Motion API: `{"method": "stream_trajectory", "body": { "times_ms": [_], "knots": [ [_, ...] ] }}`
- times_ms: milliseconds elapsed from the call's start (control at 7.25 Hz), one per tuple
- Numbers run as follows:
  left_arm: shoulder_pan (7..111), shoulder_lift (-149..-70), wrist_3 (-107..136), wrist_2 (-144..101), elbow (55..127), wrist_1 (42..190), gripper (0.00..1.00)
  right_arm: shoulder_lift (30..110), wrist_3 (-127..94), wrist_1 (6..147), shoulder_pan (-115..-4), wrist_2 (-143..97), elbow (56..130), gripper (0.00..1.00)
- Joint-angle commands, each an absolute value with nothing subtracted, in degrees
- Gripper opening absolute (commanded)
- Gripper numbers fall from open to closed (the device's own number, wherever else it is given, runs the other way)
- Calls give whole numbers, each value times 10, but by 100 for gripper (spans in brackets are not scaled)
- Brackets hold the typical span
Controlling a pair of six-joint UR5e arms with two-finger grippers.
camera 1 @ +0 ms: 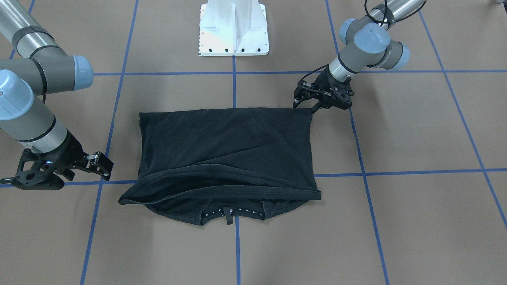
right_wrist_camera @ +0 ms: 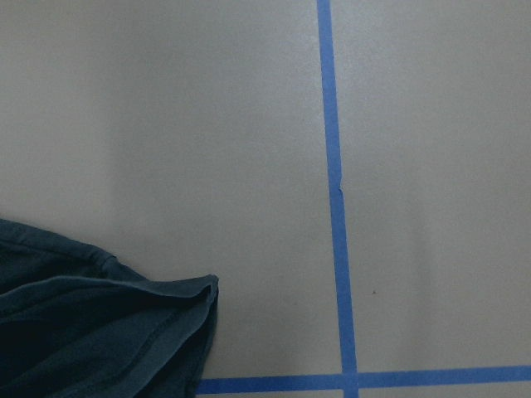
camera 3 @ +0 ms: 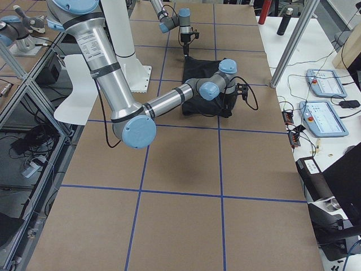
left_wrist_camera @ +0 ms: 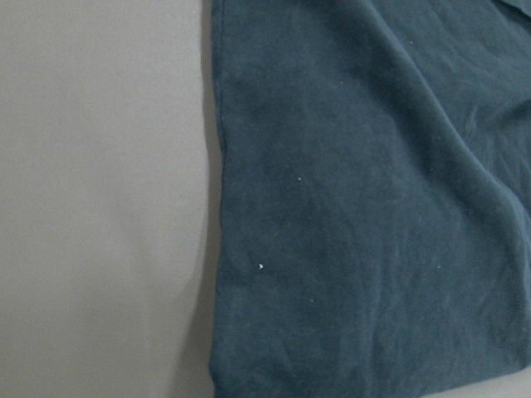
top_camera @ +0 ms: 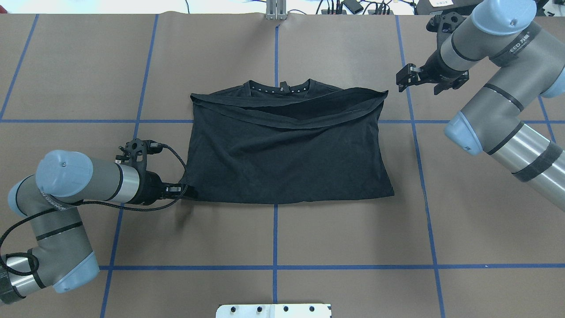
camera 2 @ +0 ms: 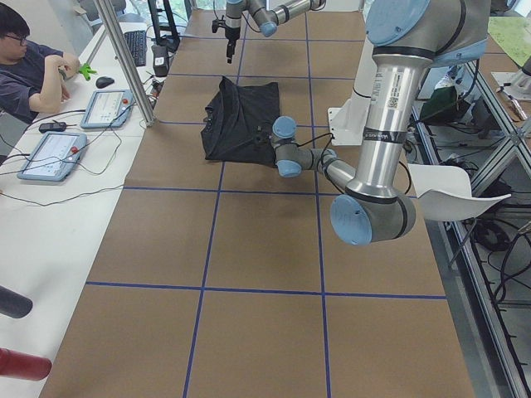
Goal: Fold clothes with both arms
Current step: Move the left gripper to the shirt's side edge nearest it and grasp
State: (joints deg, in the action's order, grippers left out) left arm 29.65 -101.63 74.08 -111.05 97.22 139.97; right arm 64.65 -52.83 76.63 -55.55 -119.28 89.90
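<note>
Black short-sleeved T-shirt is lying folded, plain side up, collar edge away from the robot, mid brown blue-taped bench; left black two-finger pincer is sitting released at its robot-side corner, and right black pincer is hanging released, clear of the cloth.

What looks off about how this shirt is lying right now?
The shirt's folded-over top layer sits crooked: its hem runs slanted below the collar, gapes open, and one corner juts past the side on the robot's right.
</note>
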Motion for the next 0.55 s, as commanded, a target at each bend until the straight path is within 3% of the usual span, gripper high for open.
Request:
{"method": "stream_trajectory", "body": {
  "times_ms": [0,414],
  "knots": [
    [296,-1014,741,-1114,977,1400,2,649,-530,766,-555,-1193,906,99],
    [301,-1012,738,-1114,982,1397,0,658,-530,766,-555,-1193,918,99]
  ]
}}
